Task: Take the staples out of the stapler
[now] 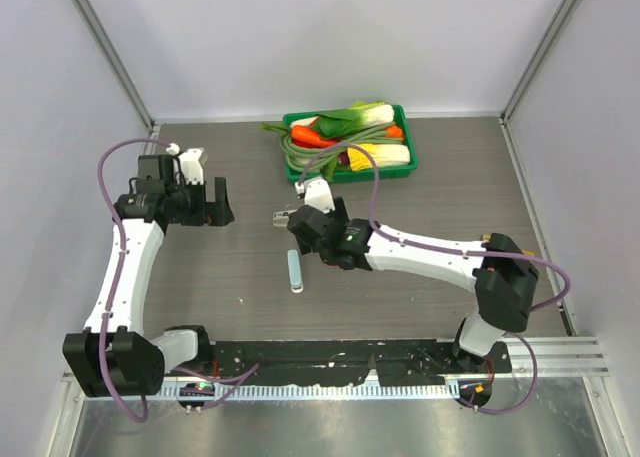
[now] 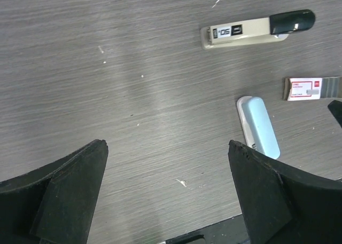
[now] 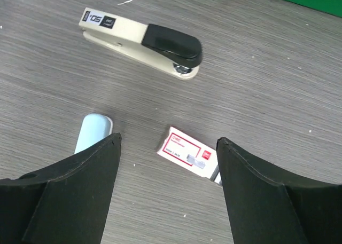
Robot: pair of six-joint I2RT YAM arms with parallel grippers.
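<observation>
Left jaws and right jaws are both standing wide apart, gripping nothing. Stapler (image 1: 295,272) is lying shut on the bench (image 1: 220,277) at 6 o'clock of the right jaws, staples not showing. Risk: beige stapler (image 3: 141,41) and red-and-white box (image 3: 187,153) are sitting near, so a sloppy descent risks grabbing the wrong one or skidding the slim stapler. Green tray (image 1: 392,173) at 12 o'clock is holding vegetables (image 1: 345,127); the box is showing grey at one end.
</observation>
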